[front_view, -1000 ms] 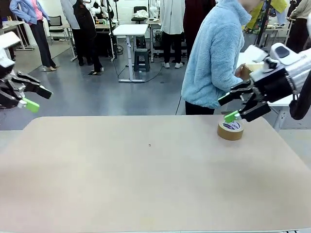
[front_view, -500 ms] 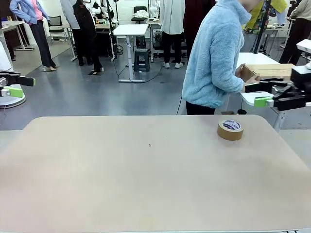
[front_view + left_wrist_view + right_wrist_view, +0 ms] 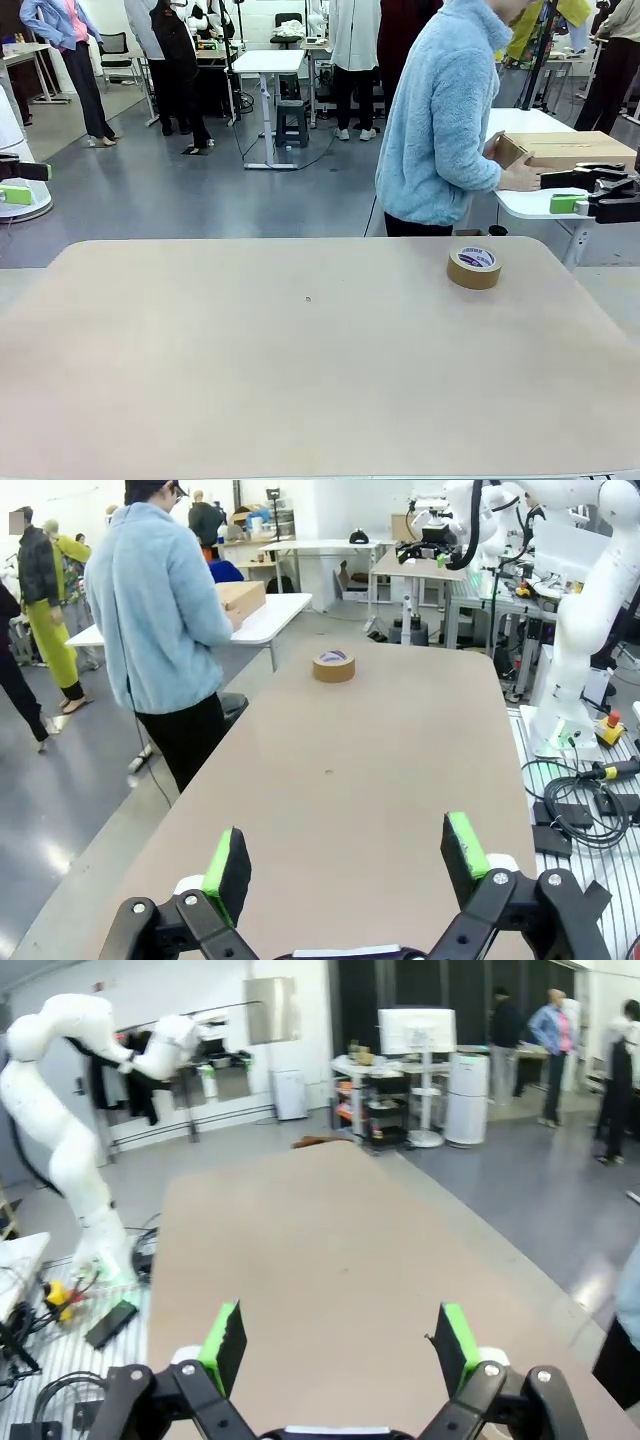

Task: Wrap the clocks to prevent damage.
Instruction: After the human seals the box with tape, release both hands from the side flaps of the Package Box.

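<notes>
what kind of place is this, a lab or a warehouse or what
Most likely a robotics lab or workshop. A white robot arm stands beside a bare tan table, more white tables and equipment fill an open grey floor, and several people stand around, one handling a cardboard box.

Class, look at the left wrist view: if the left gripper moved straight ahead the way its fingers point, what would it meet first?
Probably nothing soon: the left gripper points along the bare table. The brown tape roll lies far ahead, slightly off line, though depth is hard to judge.

Both open hands, left hand [image 3: 12, 182] and right hand [image 3: 590, 192], have withdrawn to the table's sides.
</notes>
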Robot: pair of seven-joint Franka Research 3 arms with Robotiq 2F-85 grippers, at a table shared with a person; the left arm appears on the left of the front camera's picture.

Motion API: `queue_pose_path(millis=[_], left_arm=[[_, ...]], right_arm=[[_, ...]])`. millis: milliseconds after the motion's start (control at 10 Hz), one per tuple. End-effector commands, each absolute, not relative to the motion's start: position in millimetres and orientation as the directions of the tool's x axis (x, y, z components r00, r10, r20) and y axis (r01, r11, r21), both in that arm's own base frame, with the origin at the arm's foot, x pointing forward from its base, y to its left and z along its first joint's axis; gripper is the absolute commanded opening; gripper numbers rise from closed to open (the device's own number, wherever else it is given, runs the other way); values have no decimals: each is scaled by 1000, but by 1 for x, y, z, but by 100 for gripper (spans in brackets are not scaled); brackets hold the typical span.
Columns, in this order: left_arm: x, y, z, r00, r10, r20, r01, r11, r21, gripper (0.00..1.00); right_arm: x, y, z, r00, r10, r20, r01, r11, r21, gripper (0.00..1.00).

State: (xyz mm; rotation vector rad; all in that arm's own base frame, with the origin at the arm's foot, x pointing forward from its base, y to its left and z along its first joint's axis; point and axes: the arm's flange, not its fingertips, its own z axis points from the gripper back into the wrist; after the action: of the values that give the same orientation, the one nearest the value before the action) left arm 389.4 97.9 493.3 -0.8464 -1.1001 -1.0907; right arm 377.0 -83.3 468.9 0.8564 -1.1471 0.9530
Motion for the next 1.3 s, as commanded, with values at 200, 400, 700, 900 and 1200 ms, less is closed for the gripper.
queue_pose_path(millis=[200,400,700,900,1200], left_arm=[[388,97,493,78,-237,968,966,258,-15,100],[388,97,493,78,-237,968,966,258,-15,100],[388,97,493,78,-237,968,966,258,-15,100],[388,97,493,78,-237,968,966,258,-15,100],[388,97,493,78,-237,968,966,258,-15,100]], right_arm=[[373,-78,468,125,157,980,-952,298,74,100],[373,-78,468,125,157,980,-952,298,74,100],[373,-78,468,125,157,980,-952,298,74,100],[373,-78,468,125,157,980,-952,298,74,100],[373,-78,468,125,157,980,-952,298,74,100]])
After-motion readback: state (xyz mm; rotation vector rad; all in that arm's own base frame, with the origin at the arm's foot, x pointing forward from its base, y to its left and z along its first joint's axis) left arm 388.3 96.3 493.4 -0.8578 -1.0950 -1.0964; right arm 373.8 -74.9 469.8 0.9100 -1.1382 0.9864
